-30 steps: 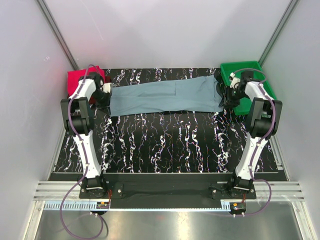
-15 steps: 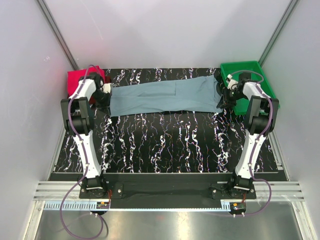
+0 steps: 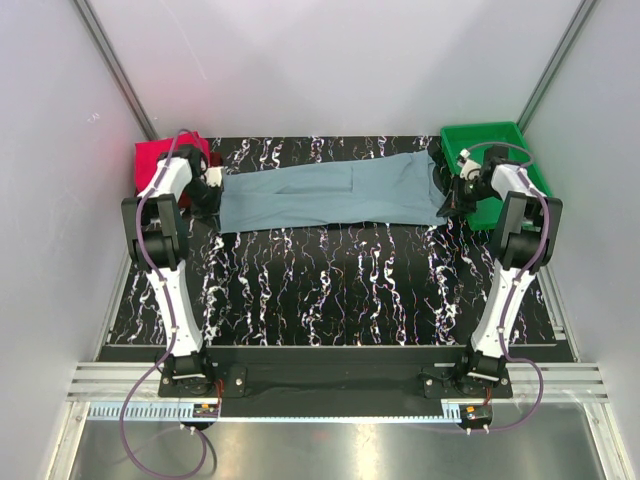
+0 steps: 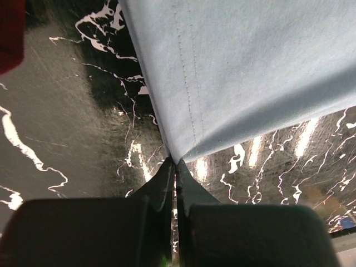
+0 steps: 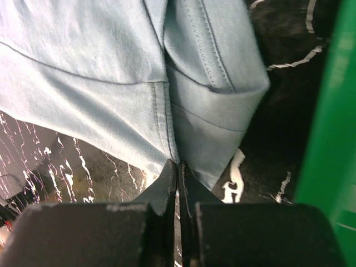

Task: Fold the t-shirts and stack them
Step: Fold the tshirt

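Observation:
The grey-blue t-shirt [image 3: 330, 193] lies folded lengthwise into a long band across the back of the black marbled table [image 3: 330, 290]. My left gripper [image 3: 212, 190] is shut on its left corner; the left wrist view shows the hemmed corner [image 4: 183, 139] pinched at the fingertips [image 4: 176, 162]. My right gripper [image 3: 450, 192] is shut on the shirt's right end, with the fingertips [image 5: 178, 164] clamped on a seamed edge [image 5: 161, 128] near the sleeve. A red bin stands at the back left, partly behind the left arm.
A green plastic tray [image 3: 510, 170] stands at the back right, close to the right arm; its wall [image 5: 328, 122] fills the right edge of the right wrist view. Grey walls close in both sides and the back.
My right gripper has gone from open to shut on the shirt's right end and shifted slightly. The left gripper and the shirt have stayed in place.

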